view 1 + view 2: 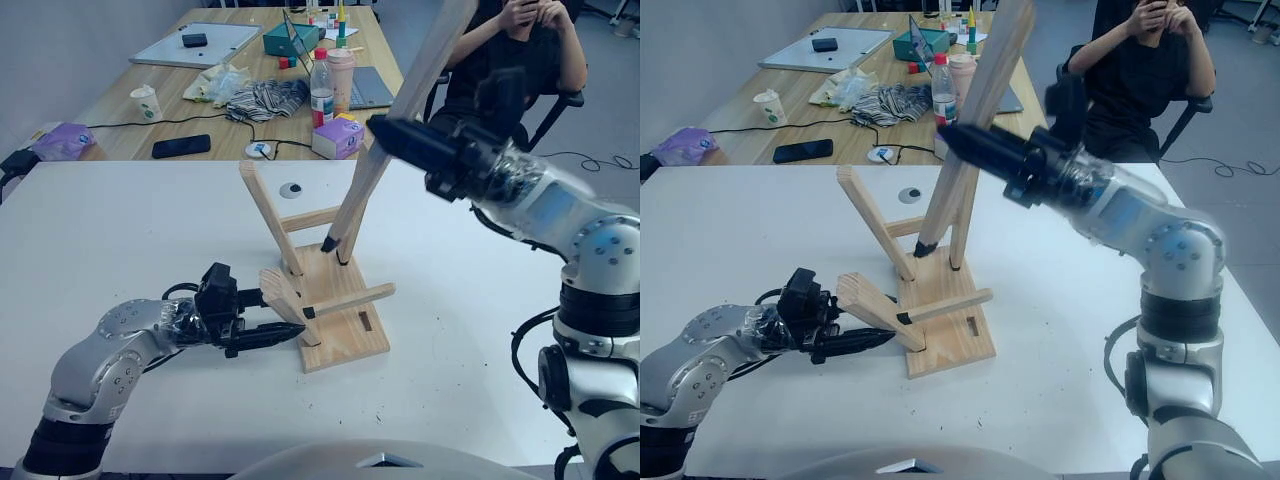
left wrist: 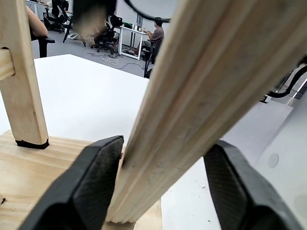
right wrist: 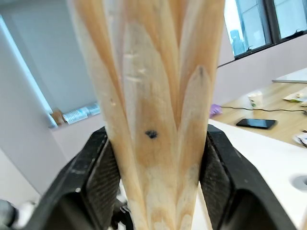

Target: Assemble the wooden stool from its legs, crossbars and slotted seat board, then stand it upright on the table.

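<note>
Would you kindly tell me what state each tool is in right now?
Left tool: closed on the low front leg.
Right tool: closed on the tall tilted leg.

Pale wood seat board [image 1: 345, 340] lies flat mid-surface, w/ slot near its right edge. Far-left leg [image 1: 266, 212] & near-left leg [image 1: 288, 298] lean left. Far crossbar [image 1: 310, 218] & near crossbar [image 1: 352, 298] run rightward. Long leg [image 1: 405, 110] is tilted, black tip above board, in right claw [image 1: 385, 130]. Left claw [image 1: 288, 330] clamps near-left leg.
</note>
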Robot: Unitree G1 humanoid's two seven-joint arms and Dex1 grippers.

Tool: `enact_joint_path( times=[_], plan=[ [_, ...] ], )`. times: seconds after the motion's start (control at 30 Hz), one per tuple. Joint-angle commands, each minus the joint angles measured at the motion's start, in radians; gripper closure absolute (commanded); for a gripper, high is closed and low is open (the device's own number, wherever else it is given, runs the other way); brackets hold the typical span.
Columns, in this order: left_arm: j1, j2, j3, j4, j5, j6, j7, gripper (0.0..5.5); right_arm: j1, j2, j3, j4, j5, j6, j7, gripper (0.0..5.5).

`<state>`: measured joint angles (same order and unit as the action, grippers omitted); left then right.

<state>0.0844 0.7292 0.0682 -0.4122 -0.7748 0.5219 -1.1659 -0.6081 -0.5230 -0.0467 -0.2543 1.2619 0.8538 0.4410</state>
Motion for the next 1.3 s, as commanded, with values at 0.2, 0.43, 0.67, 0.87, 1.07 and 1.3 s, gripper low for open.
enact_joint_path(
  times=[0.2,0.43,0.67,0.87,1.07,1.3],
  plan=[
    [-0.106,0.204,0.016,0.154,0.082,-0.057,-0.233,3.26,0.159,0.147,0.128,0.089,-0.322,-0.194,0.137,3.37],
    [-0.261,0.213,-0.034,0.338,0.164,-0.155,-0.369,3.35,0.336,0.151,0.186,0.059,-0.447,-0.247,0.252,3.37],
    [-0.272,0.204,-0.034,0.376,0.180,-0.168,-0.383,3.40,0.482,-0.044,0.193,0.152,-0.617,-0.359,0.514,3.44],
    [-0.261,0.200,-0.025,0.376,0.174,-0.157,-0.374,3.41,0.528,-0.155,0.181,0.126,-0.643,-0.386,0.627,3.47],
    [-0.247,0.189,-0.013,0.369,0.165,-0.150,-0.353,3.41,0.563,-0.223,0.194,0.047,-0.658,-0.399,0.674,3.47],
    [-0.219,0.175,0.001,0.339,0.158,-0.141,-0.327,3.42,0.598,-0.191,0.272,0.023,-0.727,-0.492,0.668,3.47]
  ],
)
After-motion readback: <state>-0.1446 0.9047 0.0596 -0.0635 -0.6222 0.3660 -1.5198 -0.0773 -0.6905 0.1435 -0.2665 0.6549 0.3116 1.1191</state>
